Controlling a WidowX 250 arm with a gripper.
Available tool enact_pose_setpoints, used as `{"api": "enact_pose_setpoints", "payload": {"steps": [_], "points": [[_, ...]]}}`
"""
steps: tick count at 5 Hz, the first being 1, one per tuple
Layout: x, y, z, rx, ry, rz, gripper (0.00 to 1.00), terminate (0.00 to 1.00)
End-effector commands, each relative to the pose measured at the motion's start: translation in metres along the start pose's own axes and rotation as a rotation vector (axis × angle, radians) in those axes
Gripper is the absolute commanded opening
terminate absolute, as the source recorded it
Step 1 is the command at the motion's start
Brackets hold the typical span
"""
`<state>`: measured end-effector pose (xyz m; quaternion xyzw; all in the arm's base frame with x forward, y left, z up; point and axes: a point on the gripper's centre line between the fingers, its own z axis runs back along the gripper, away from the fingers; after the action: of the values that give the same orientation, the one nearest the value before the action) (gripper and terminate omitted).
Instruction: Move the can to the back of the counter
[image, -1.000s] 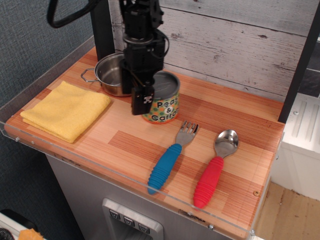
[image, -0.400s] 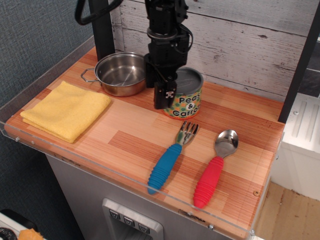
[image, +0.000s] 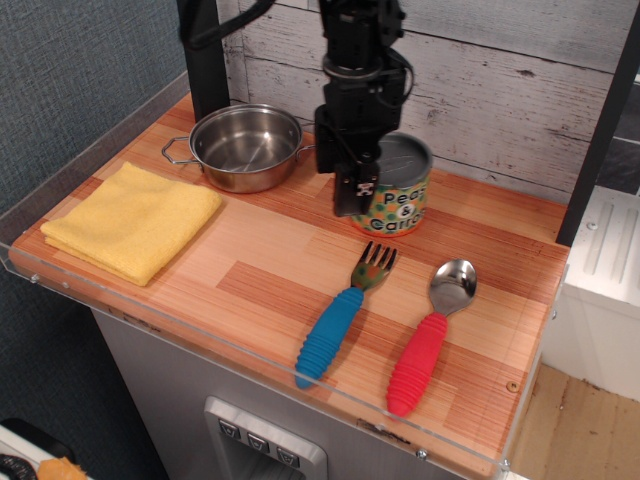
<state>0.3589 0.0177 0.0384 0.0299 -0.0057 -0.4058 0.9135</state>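
Note:
The can (image: 398, 198) is a short tin with a grey metal top and a yellow "Peas & Carrots" label with green and orange dots. It stands upright near the back of the wood-plank counter (image: 270, 270), close to the whitewashed boards. My black gripper (image: 362, 185) comes down from above and is open against the can's left side; one finger (image: 354, 190) shows on the outside of the can's left wall. The other finger is hidden behind it.
A shiny steel two-handled pot (image: 245, 148) stands at the back left, just left of the gripper. A folded yellow cloth (image: 132, 220) lies at the left. A blue-handled fork (image: 340, 317) and a red-handled spoon (image: 428, 340) lie in front of the can. A clear acrylic rim (image: 250, 365) edges the front.
The gripper has pushed the can to the right and towards the back wall, away from the pot and fork. Nothing else has moved.

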Motion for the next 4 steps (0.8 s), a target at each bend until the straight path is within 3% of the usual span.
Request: {"api": "enact_pose_setpoints", "payload": {"steps": [1,2,4], "points": [[0.025,0.002,0.016,0.052,-0.05,-0.024,1.0,0.0],[0.028,0.001,0.019,0.065,-0.079,-0.017,1.0,0.0],[0.017,0.003,0.038,0.095,-0.152,0.125,1.0,0.0]]}}
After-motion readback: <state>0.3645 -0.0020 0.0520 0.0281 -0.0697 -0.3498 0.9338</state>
